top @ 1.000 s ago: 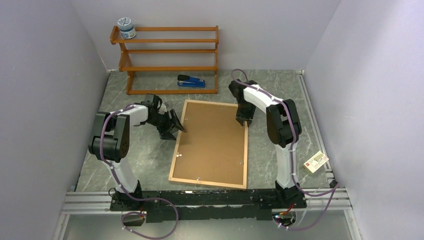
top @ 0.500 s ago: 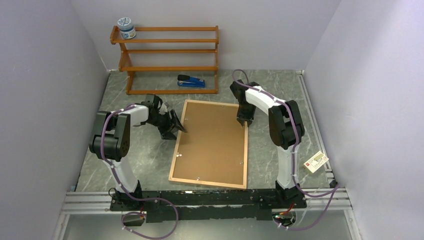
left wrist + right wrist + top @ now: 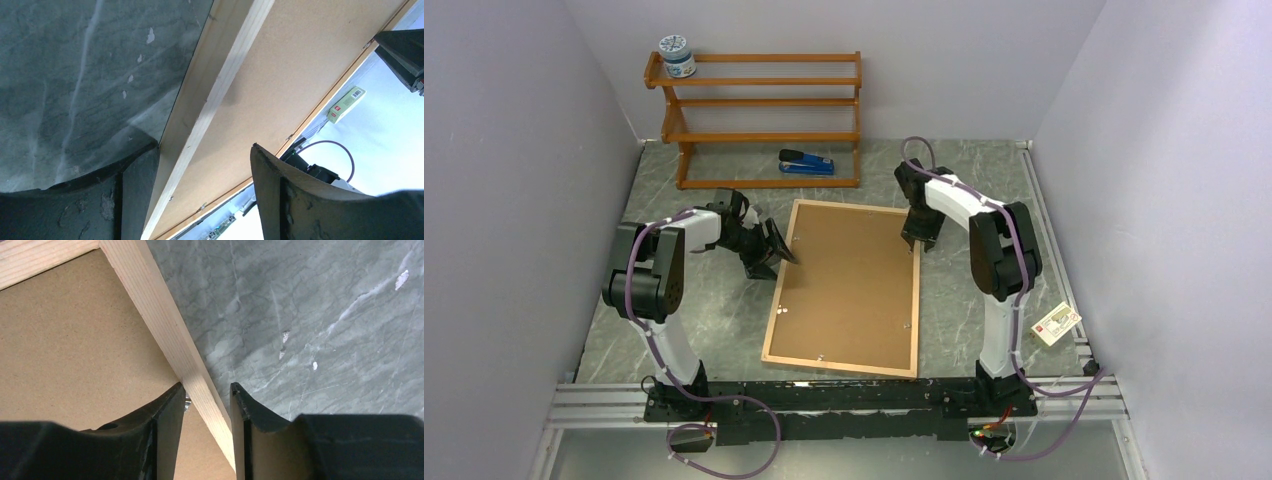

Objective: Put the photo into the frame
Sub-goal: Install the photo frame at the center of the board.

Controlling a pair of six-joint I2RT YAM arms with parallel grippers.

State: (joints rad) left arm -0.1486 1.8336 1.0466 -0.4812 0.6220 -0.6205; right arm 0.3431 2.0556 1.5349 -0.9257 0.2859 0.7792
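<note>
Grey marbled tabletop point(image 3: 714, 310) carries the frame point(image 3: 171, 330) face down, backing board point(image 3: 849, 285) seated in it; you can't see the photo. Left tool point(image 3: 204, 146) and right tool point(image 3: 206, 384) straddle opposite rails, spread, not clamping. Expect it light, stiff, glass-fragile: grip the rails and lift level.

A robot lab booth: plain lilac walls point(image 3: 514, 150) close round the marbled table point(image 3: 714, 320), and a metal rail point(image 3: 604, 405) carries cabled arms point(image 3: 664, 270) along the front.

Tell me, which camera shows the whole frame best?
The top view. It looks down on the frame lying flat, so all four edges show at once. The left wrist view shows only slices of two edges and brown backing; the right wrist view shows just one corner.
</note>
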